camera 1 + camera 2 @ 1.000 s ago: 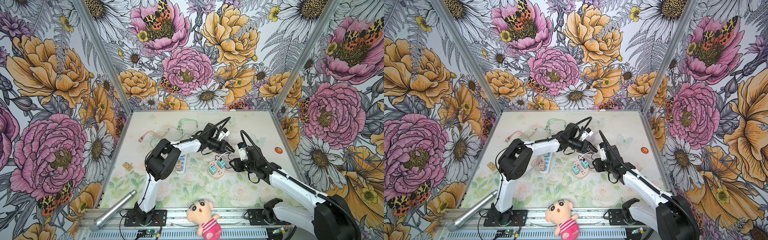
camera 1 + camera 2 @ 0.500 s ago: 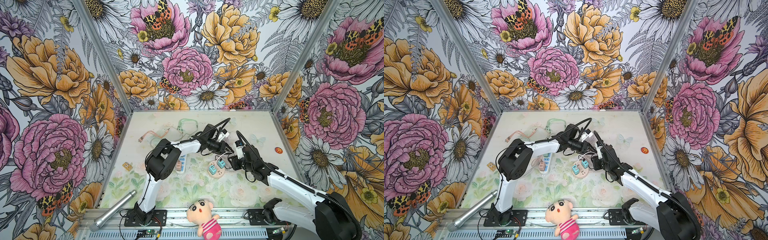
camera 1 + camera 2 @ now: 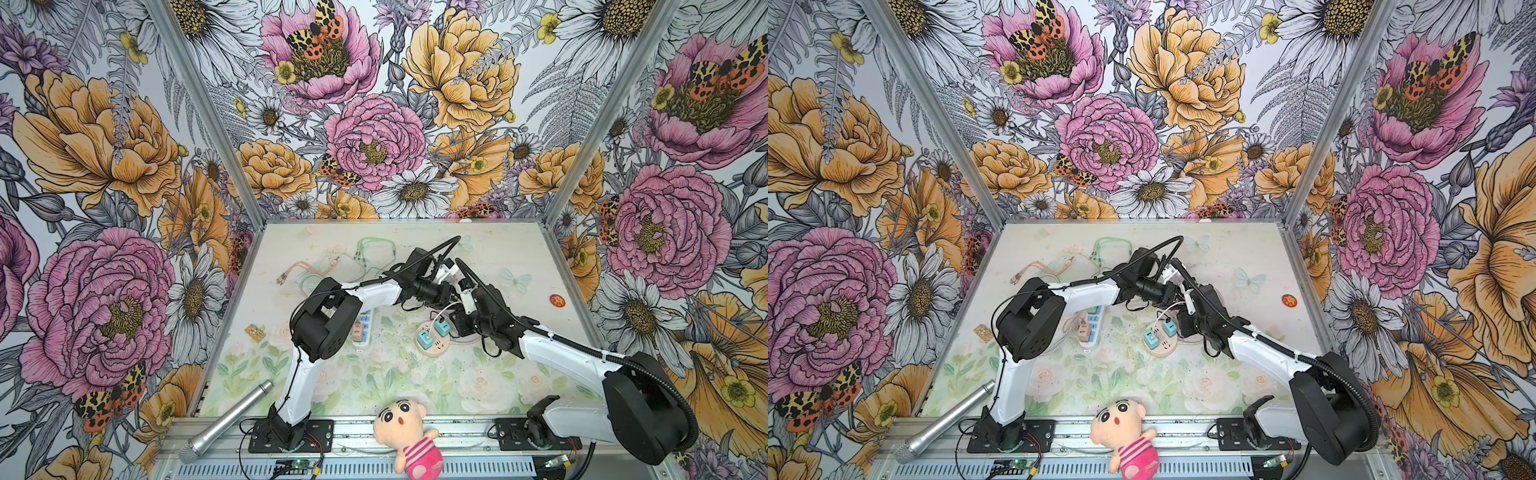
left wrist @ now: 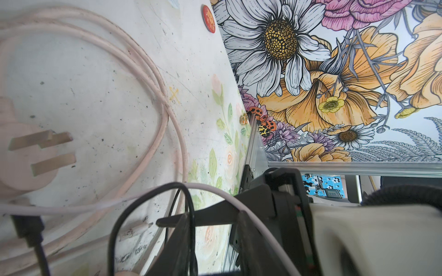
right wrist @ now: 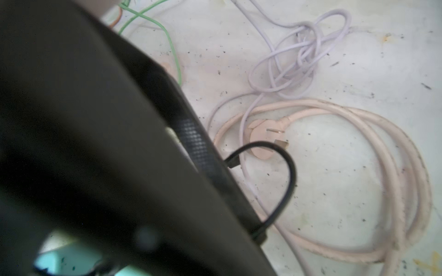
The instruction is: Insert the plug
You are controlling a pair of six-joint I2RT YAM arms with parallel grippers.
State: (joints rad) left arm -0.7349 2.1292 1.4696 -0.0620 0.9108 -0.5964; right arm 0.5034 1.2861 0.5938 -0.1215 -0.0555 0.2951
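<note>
Pale pink plug (image 4: 16, 174), three flat brass prongs (image 4: 53, 165), apparently lying loose, left gripper (image 3: 452, 291), right gripper (image 3: 458, 326), openings indiscernible

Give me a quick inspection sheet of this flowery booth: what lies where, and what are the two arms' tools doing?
Surface: pale flower-print table, speckled with dark dirt.
Job's things: pink three-pin plug lying loose, not inserted; round socket base carrying two teal adapters; white power strip partly under the left arm.
Clutter: microphone and plush doll at the front edge; red badge; yellow card.
Tools: left tool and right tool close together by the socket base; open or shut cannot be told.
Cables: pink cord in loose loops by the plug; lilac cable tangled; green cable at the back.
Surroundings: flower-print walls.
</note>
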